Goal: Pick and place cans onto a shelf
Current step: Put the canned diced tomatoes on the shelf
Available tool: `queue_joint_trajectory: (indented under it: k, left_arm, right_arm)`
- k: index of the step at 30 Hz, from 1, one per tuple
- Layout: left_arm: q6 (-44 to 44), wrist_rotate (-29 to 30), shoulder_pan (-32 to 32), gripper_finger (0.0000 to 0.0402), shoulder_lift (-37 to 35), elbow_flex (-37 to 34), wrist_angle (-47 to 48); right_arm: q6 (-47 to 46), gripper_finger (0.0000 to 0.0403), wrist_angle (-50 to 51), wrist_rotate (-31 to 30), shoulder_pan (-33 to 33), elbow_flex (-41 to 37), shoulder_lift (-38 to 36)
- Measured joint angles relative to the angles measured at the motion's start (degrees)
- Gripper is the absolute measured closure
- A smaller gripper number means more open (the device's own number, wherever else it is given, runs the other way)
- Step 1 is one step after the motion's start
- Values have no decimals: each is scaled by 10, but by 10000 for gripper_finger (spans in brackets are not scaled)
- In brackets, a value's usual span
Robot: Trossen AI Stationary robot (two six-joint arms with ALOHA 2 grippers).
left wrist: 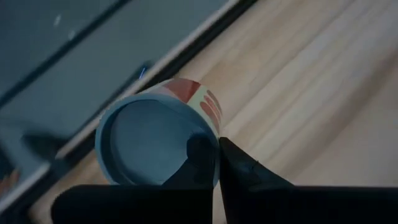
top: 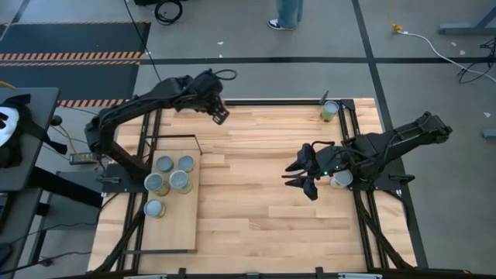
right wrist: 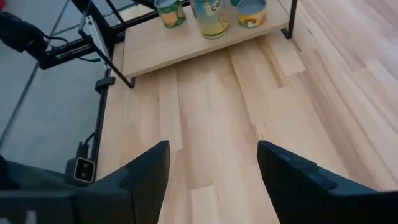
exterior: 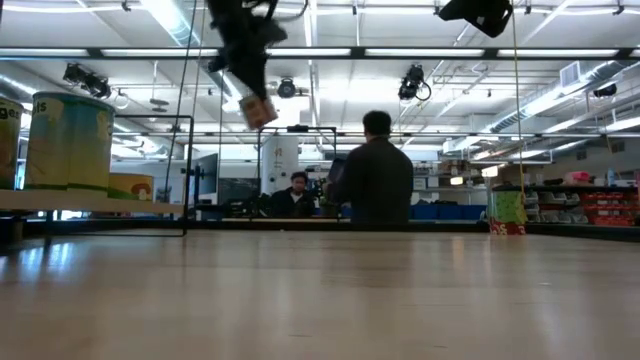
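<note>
At the left of the high view the shelf (top: 191,232), a flat light-wood board in a thin black frame, carries five cans (top: 171,183), four clustered in its upper half and one lower down: small round tins with pale blue-grey tops and green-yellow sides. In the low view two of them stand at the far left edge, tall matte cylinders with pale green and yellow labels; only broken letters show on them, too partial to read. In the right wrist view one label bears letters that look like "Co", the rest cut off.

Up and to the right of the shelf, near the top edge of the butcher-block surface (top: 256,209), the left gripper (top: 221,116) hangs with its jaws clamped on the rim of a held can (left wrist: 158,140). The left wrist view shows that tin's round pale-blue end and a side label in cream and red-orange; no writing can be made out.

In the right half of the high view, the right gripper (top: 304,180) hangs well above the planked surface, its dark jaws (right wrist: 211,180) apart with bare wood between them. Just to its right, a silvery-topped can (top: 341,179) is partly hidden under the arm. A green-sided can (top: 331,110) stands near the upper right corner of the surface.
</note>
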State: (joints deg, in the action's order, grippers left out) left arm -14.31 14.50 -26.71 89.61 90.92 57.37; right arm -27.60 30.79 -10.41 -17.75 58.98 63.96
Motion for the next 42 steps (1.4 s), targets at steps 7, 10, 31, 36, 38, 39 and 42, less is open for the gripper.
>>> queue_joint_trajectory:
  k: [7, 10, 31, 36, 38, 39, 42]
  left_arm:
    - [25, -45, 72, 390, 0, 41, -88]
    - [45, -83, 118, 390, 0, 40, -151]
    - [13, -207, 383, 389, 4, 40, -259]
    - [-5, -217, 452, 389, -2, 40, -205]
    - [-22, -178, 480, 389, -1, 40, -202]
    - [-39, -151, 493, 389, -1, 40, -202]
    - [-82, -92, 526, 388, 3, 41, -203]
  right_arm:
    - [-26, 154, 2, -46, 6, 0, 0]
    - [-24, 154, 8, -95, -2, 0, 0]
    - [-213, 154, 148, -45, -50, 0, -17]
    - [-291, 154, 147, -50, -50, 0, 4]
    - [-314, 154, 146, -58, -50, 0, 16]
    - [-325, 154, 146, -65, -50, 0, 23]
    - [-360, 154, 136, -71, -51, 0, 47]
